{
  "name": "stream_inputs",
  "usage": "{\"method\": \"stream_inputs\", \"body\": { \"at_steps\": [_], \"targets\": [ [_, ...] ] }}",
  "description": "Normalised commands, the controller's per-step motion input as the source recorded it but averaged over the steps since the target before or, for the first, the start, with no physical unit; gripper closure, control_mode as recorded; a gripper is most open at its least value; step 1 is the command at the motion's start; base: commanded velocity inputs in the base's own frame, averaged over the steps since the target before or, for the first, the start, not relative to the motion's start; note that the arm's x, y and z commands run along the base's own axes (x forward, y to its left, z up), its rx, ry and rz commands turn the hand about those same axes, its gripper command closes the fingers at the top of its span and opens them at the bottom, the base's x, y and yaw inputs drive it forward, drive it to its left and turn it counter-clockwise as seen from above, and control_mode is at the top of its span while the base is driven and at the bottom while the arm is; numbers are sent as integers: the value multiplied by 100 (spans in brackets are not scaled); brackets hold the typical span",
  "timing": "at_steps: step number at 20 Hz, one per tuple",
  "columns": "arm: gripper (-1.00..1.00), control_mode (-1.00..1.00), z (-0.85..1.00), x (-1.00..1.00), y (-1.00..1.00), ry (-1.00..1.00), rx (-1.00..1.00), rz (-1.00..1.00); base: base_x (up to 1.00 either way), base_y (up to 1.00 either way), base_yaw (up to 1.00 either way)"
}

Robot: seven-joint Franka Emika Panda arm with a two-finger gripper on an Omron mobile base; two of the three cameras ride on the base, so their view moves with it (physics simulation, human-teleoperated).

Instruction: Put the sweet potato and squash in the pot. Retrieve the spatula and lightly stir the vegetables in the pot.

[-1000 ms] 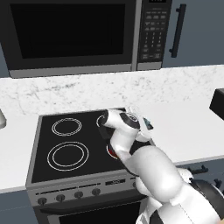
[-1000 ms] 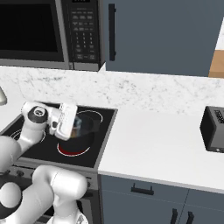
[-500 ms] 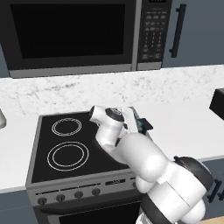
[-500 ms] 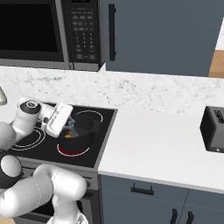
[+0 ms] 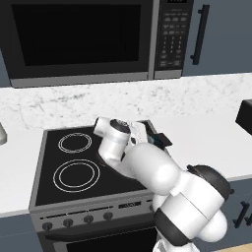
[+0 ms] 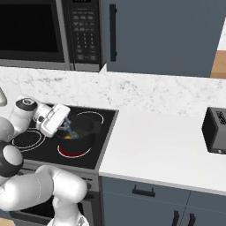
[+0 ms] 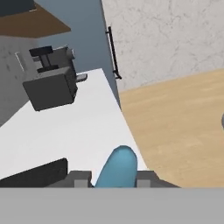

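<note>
Gripping the spatula [image 7: 117, 168] between its fingers, the pincer [image 6: 67, 126] hangs just above the pot's [image 6: 84, 132] left rim — handle running straight out along the pincer's axis, blade pointing down toward the vegetables [image 6: 69, 136] inside.

You have the pot [image 6: 84, 130] on the stove's [image 6: 106, 141] front right burner, whose ring glows red under it. Inside, an orange lump [image 6: 68, 136] shows low near the left wall. The gripper [image 6: 67, 125] hangs tilted over the pot's left rim, its white hand just left of it. A slim blue spatula [image 6: 69, 128] slants from the fingers down into the pot. The jaws stand only about the handle's width apart. Right of the stove runs the white counter [image 6: 159, 154], with a dark toaster [image 6: 215, 130] at its far right. The microwave [image 6: 48, 31] hangs above the stove, beside a blue cabinet [image 6: 163, 35].
</note>
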Motion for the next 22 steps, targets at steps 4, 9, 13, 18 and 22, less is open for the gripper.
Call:
{"method": "stream_inputs", "body": {
  "at_steps": [4,9,13,18,22],
  "targets": [
    [100,-100,-3,10,33,0,0,-6,0,0,0],
    [100,-100,32,2,6,-3,0,-3,0,0,0],
    [100,-100,76,-1,0,-13,0,0,0,0,0],
    [100,-100,28,-5,0,-5,13,0,0,0,0],
    [100,-100,3,-1,0,0,24,0,0,0,0]
  ]
}}
